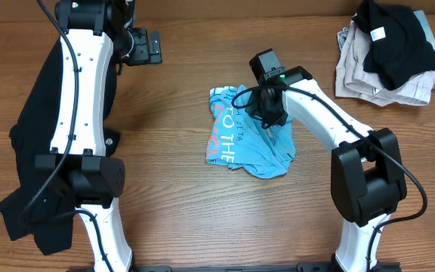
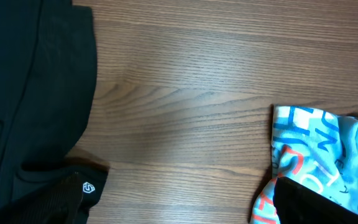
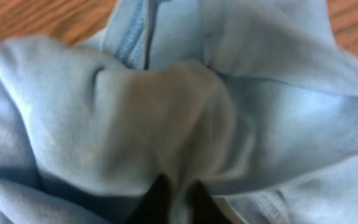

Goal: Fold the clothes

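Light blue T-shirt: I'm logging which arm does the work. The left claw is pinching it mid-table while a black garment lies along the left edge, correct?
No. It is the right claw that is pinching the light blue T-shirt mid-table, as the overhead view shows; the black garment does lie along the left edge.

Bunched light blue T-shirt pinched between right claw tips; wood table behind.

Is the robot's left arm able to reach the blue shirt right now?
Probably yes. Only bare table lies between the left arm and the blue T-shirt, though the right fingers pinch its far side.
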